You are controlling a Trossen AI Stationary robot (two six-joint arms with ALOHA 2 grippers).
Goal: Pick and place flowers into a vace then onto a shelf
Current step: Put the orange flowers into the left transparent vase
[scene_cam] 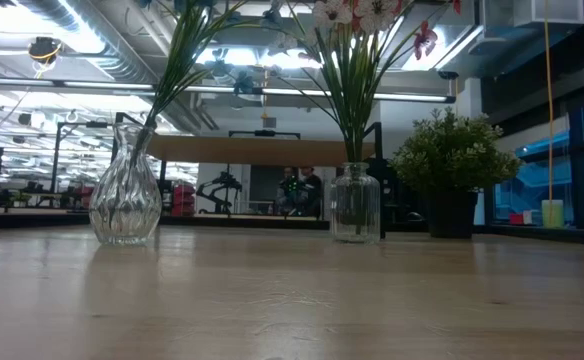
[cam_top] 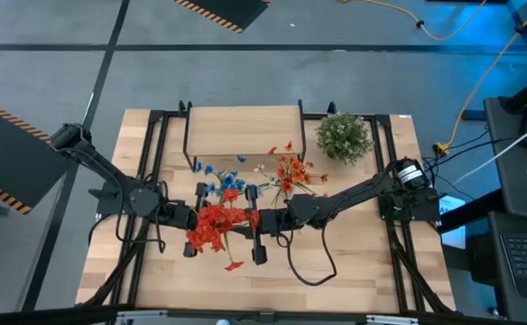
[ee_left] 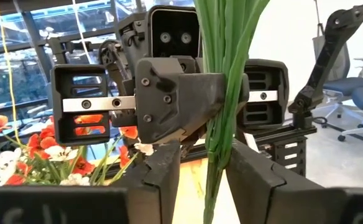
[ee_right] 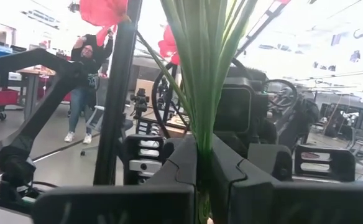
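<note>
My right gripper (ee_right: 205, 158) is shut on the green stems of the red flowers (cam_top: 214, 226), held high over the table's middle. My left gripper (ee_left: 203, 171) faces it from the left. It is open, with one finger on either side of the same stems (ee_left: 217, 124). Neither gripper shows in the low view. A fluted glass vase (scene_cam: 124, 200) holds the blue flowers (cam_top: 223, 181). A round glass jar (scene_cam: 355, 203) holds the orange-red and white flowers (cam_top: 291, 171). Both stand on the table in front of the shelf (cam_top: 241, 131). My right gripper pinches the bundle of green stems (ee_right: 201, 134) between its two fingers, which lie across the stems and come level from the table's right. The sprig is lifted clear of the table, with its red blooms (ee_right: 104, 11) beyond the fingers.
A round bushy green plant in a dark pot (cam_top: 343, 135) stands at the table's far right, next to the shelf. A red bloom of the held sprig hangs above the table near the front. People show in the room behind the table (ee_right: 85, 81).
</note>
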